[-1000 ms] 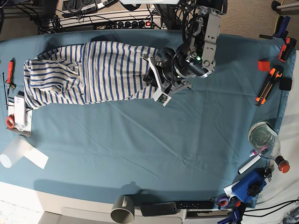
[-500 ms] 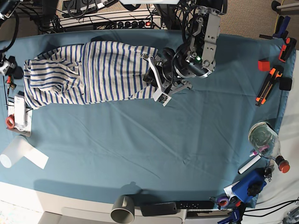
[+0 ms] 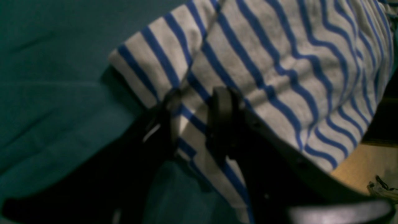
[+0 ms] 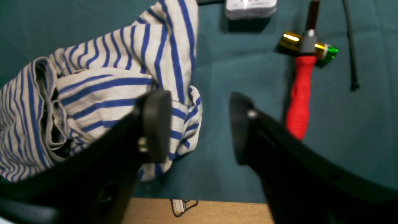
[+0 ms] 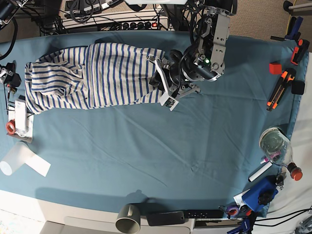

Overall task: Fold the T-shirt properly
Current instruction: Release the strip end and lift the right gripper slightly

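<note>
— Left hand [image 3: 194,124] first: what has it got?

— Its two dark fingers [image 3: 221,121] are parted over the T-shirt [image 5: 97,75], gripping nothing — striped cloth runs between them in the left wrist view. In the base view that hand [image 5: 163,87] sits at the shirt's right end, on the far half of the desk [image 5: 146,146].

— And the right hand [image 4: 199,124]?

— Spread apart, gripping nothing. One finger [image 4: 155,121] hangs over the rumpled edge of the T-shirt [image 4: 102,93]; the other is over bare teal cloth. Whether the first touches the fabric, I cannot tell. In the base view only a dark bit of it [image 5: 7,77] shows at the left edge, beside the shirt's left end.

— Where does the shirt lie overall?

— Stretched left to right along the far side, bunched and wrinkled toward the left.

— Anything else near that hand?

— A red-handled screwdriver [image 4: 300,90] just right of the open fingers, and a small grey box [image 4: 250,6] beyond it.

— Any writing or labels?

— None readable in any view.
</note>
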`<state>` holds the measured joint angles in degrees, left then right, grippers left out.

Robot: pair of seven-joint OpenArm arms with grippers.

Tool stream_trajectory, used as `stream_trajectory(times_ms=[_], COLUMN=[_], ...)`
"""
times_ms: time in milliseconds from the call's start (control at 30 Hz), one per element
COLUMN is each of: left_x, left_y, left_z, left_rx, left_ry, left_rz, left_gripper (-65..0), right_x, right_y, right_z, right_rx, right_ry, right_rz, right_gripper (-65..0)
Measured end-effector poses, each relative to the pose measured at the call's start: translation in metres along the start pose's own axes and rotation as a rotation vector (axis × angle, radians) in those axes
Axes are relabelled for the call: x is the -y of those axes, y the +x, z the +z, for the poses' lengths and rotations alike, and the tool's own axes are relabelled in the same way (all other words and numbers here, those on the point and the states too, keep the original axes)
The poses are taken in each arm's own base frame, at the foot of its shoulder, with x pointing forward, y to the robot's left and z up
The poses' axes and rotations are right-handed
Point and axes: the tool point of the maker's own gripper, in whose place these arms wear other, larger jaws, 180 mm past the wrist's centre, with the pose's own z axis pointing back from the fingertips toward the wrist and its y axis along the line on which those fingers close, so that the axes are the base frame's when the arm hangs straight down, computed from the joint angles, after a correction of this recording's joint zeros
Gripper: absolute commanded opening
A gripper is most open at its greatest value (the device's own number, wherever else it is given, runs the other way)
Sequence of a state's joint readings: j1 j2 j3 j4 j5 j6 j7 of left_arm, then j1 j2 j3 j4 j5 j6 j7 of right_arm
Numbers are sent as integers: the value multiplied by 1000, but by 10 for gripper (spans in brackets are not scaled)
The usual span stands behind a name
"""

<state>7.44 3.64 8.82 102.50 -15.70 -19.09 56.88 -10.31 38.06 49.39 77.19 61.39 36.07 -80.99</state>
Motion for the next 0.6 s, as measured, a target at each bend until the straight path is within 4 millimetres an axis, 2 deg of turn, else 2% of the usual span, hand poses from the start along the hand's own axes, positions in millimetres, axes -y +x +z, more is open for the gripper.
stream_trajectory(times_ms=[200,333,467,600], left_x=[0,0,0,0], left_y=[0,0,0,0], left_z=[0,0,0,0], left_rx=[0,0,0,0], left_ry=[0,0,0,0], left_rz=[0,0,0,0], left_gripper=[-484,-484,-484,-484], right_x=[-7,-31,-24,-25], right_y=[4,6,-20,-35], right_z=[-1,-8,-21,-29], right_rx=[28,98,28,-5], right_ry=[39,157,103,85], right_rz=[-15,-67,-87,-104], right_gripper=[-327,-327,-327,-327])
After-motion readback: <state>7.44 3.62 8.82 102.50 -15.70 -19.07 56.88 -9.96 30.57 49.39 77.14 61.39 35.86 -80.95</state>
